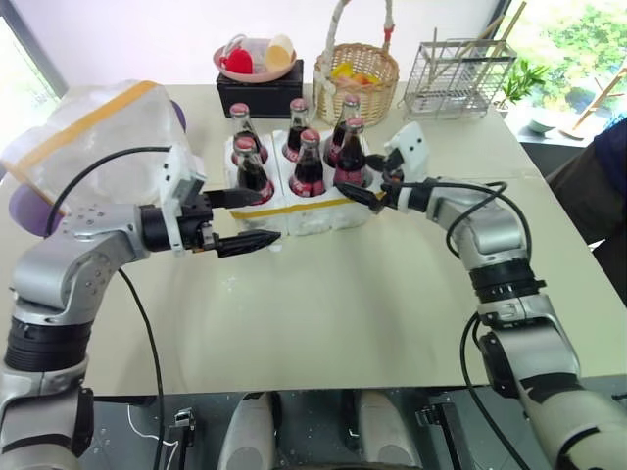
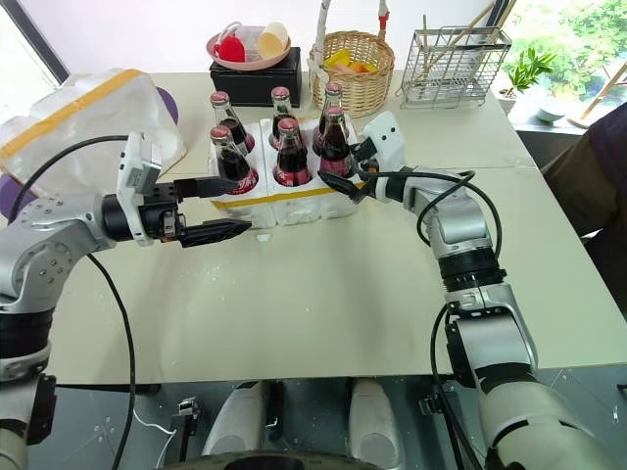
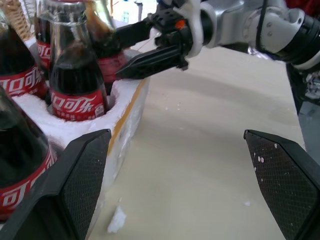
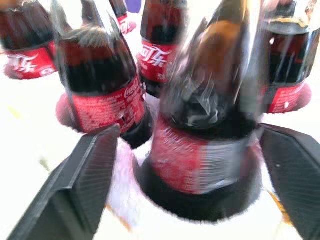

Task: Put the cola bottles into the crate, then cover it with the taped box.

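Several cola bottles (image 1: 309,162) with red caps and labels stand upright in the wells of the crate (image 1: 313,221), a low white foam block with a thin yellow band, mid-table. My right gripper (image 1: 364,181) is open at the crate's right front corner, one finger on each side of the front right bottle (image 4: 205,125), which sits in its well. Open and empty, my left gripper (image 1: 250,220) hovers at the crate's left front corner. The taped box (image 1: 88,137), white foam with wide yellow tape, lies at the far left.
Behind the crate are a wicker basket (image 1: 358,73), a black box with a pink dish (image 1: 260,88) and a wire rack (image 1: 460,78). A person's sleeve (image 1: 607,166) shows at the right edge. Foam crumbs dot the table in front of the crate.
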`<state>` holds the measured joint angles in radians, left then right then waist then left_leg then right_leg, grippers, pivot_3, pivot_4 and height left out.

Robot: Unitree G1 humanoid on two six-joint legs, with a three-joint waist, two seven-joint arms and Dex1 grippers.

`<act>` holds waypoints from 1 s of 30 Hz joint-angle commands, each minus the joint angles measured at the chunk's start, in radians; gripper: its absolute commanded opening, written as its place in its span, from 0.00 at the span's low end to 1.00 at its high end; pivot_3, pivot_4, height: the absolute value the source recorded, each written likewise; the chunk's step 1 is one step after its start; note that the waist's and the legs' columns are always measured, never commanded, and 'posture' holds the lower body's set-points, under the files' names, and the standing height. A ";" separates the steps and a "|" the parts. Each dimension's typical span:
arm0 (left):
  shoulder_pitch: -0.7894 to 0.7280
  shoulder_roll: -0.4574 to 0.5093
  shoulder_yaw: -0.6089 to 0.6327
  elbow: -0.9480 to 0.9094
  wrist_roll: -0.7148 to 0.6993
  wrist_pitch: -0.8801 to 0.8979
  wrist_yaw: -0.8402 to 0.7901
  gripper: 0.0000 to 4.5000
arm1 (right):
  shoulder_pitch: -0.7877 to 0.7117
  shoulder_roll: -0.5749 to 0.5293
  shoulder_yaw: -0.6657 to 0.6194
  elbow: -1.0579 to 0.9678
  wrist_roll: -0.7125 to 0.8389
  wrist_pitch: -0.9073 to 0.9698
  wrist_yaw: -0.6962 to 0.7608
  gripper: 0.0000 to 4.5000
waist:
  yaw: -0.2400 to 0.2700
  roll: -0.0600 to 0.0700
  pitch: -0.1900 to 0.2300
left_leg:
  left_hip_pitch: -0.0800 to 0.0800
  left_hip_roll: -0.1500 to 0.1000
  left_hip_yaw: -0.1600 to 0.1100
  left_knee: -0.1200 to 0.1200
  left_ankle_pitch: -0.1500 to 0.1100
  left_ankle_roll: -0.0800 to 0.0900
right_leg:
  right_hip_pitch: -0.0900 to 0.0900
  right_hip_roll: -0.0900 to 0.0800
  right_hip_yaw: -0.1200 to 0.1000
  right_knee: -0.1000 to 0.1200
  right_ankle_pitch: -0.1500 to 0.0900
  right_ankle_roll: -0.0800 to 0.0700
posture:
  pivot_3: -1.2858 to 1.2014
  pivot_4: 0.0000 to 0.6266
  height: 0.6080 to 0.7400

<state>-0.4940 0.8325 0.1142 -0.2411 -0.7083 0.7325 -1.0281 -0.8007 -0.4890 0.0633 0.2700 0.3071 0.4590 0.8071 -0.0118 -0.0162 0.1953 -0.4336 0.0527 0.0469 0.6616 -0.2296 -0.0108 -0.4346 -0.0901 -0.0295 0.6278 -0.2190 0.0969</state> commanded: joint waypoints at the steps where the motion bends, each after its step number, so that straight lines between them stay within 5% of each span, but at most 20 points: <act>1: 0.066 0.123 0.126 -0.043 -0.019 0.011 -0.063 1.00 | 0.029 -0.114 -0.122 -0.206 0.129 0.106 0.089 0.99 | -0.001 0.000 0.000 | 0.000 0.000 0.000 0.000 0.000 0.000 | -0.001 0.000 0.000 0.000 0.000 0.000 | 0.52 0.24 1.00; 10: 0.441 0.554 0.573 0.277 0.194 -0.071 -0.457 1.00 | 0.078 -0.455 -0.369 -0.419 0.434 0.373 0.301 0.99 | -0.003 0.000 0.000 | 0.001 0.002 0.003 -0.005 0.000 -0.001 | -0.006 0.000 0.000 0.000 -0.006 -0.010 | 0.52 0.24 1.00; 14: 0.505 0.749 0.526 0.731 0.417 -0.388 -0.575 1.00 | 0.066 -0.462 -0.353 -0.450 0.450 0.371 0.290 0.99 | -0.008 0.000 0.001 | 0.004 0.003 0.006 -0.009 0.000 -0.002 | -0.007 -0.001 0.000 -0.001 -0.007 -0.012 | 0.52 0.24 1.00; 18: 0.228 0.806 0.249 0.975 0.467 -0.517 -0.529 1.00 | 0.056 -0.437 -0.332 -0.474 0.483 0.369 0.298 0.99 | 0.000 0.001 0.000 | 0.004 0.003 0.008 -0.014 0.000 -0.002 | -0.010 -0.002 0.000 -0.001 -0.007 -0.014 | 0.52 0.24 1.00; 23: -0.379 0.650 -0.107 1.247 0.781 -0.606 -0.477 1.00 | 0.053 -0.425 -0.304 -0.468 0.468 0.349 0.281 0.99 | 0.019 0.000 0.000 | 0.003 0.002 0.009 -0.012 0.001 -0.002 | -0.010 -0.001 -0.001 0.001 -0.008 -0.014 | 0.52 0.24 1.00; 30: -0.711 0.502 -0.260 1.517 0.981 -0.673 -0.292 1.00 | 0.082 -0.444 -0.320 -0.483 0.459 0.343 0.241 0.99 | 0.023 -0.007 0.000 | 0.002 0.003 0.009 -0.009 0.001 -0.002 | -0.009 -0.001 -0.001 0.002 -0.003 -0.006 | 0.52 0.24 1.00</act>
<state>-1.1691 1.3124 -0.1434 1.2527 0.2417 0.0761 -1.3486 -0.7138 -0.9144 -0.2153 -0.1873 0.7604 0.8189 1.0573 0.0108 -0.0229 0.1957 -0.4321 0.0554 0.0560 0.6524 -0.2285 -0.0133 -0.4438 -0.0913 -0.0301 0.6291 -0.2224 0.0909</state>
